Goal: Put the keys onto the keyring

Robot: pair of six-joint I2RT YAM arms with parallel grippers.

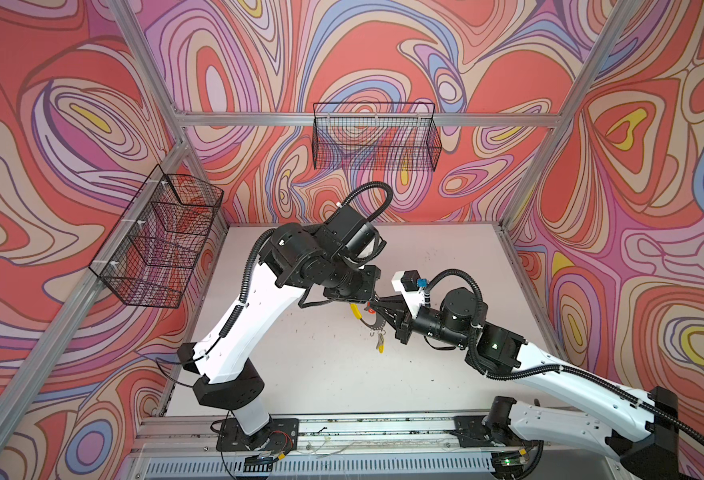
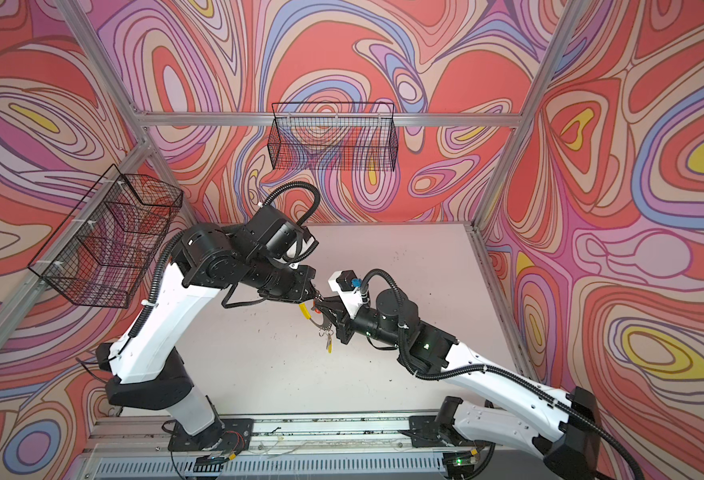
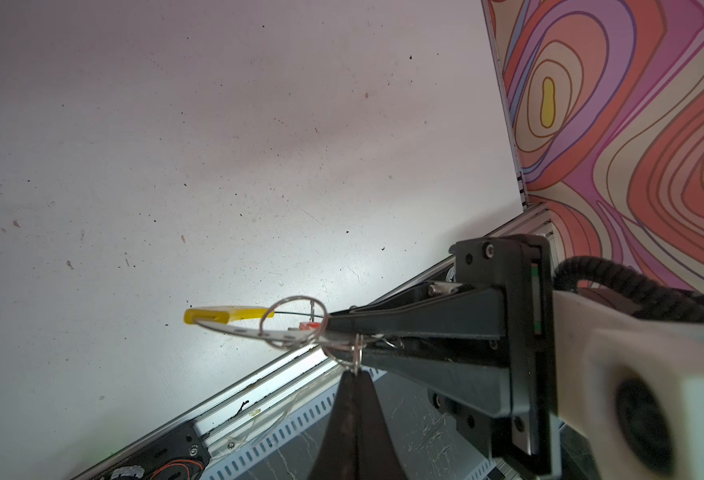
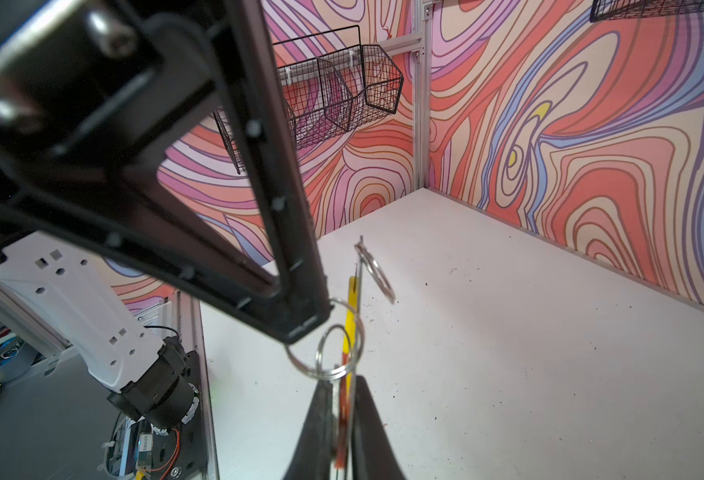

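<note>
- The left claw is closed on a thin wire split ring. Its black, tapering fingers cover the point where that ring joins the rest.
- The right claw is closed on a red plastic tag. A thin silver strip lies edge-on beside the tag; I cannot tell whether it is a key blade or the ring's rim. Only a sliver of the tag shows in both top views.
- The large flat grey keyring hangs in the air between the two claw tips, above the middle of the table and not touching it. Both wrist views show it nearly edge-on, so its full circle cannot be seen.
- In a top view only part of the keyring's arc shows, because the arms cover the rest.
- Its yellow arc segment is smooth, matte plastic, and the grey band has small holes along it.
- A small silver key with a yellow oval tag dangles below the keyring on the near side. It is too small to make out in detail.
- The table is a pale, matte board, speckled and scuffed.
</note>
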